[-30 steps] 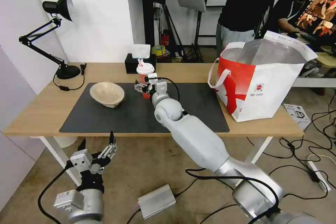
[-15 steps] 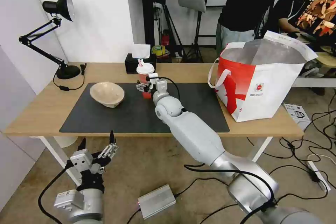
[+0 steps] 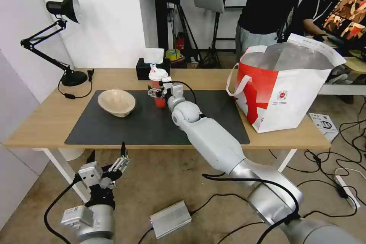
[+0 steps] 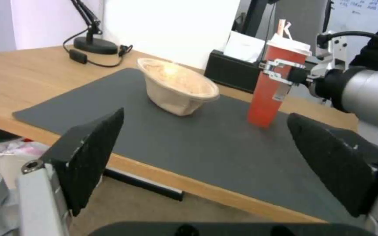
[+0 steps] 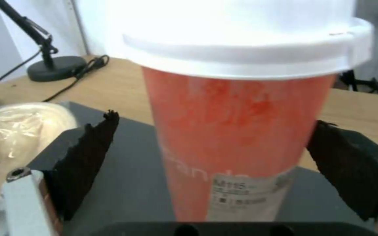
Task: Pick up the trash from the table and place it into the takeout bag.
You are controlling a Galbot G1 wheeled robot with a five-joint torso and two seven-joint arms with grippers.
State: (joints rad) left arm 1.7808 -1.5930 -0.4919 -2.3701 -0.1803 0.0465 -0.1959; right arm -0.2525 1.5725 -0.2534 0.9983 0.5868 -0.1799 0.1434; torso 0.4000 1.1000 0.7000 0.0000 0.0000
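While the right arm reaches across the bench [image 3: 45, 122], contents run as follows, left to right in the head view.

Far left, upper: black desk lamp [image 3: 63, 7], base on bare wood. Not trash.

Lower left, below the bench edge: left claw [image 3: 108, 158], fingers spread, holding nothing, parked well apart from all items.

Left of centre, on the dark grey mat [image 3: 213, 122]: shallow beige bowl [image 3: 116, 102], upright on its base, mouth facing up. Untouched.

Centre, at the mat's far edge: red drink cup [image 3: 158, 89] with white lid, upright, long axis vertical, base on the mat in the left wrist view. The black tissue box [image 3: 146, 69] stands just behind it. The right claw [image 3: 157, 93] sits level with the cup's middle; in the right wrist view the cup wall [image 5: 241, 131] fills the gap between spread pads [image 5: 88, 160], a clear margin showing on the left only. Judgement: grasp not yet closed; the cup lies straight ahead of the claw, so closing alone should seat it.

Right: takeout bag [image 3: 289, 99], white with red pattern, mouth open upward, foil lining showing, standing near the bench's right end. Open mat lies between cup and bag; the lift must clear the bag's tall rim and its white handle [image 3: 233, 80].
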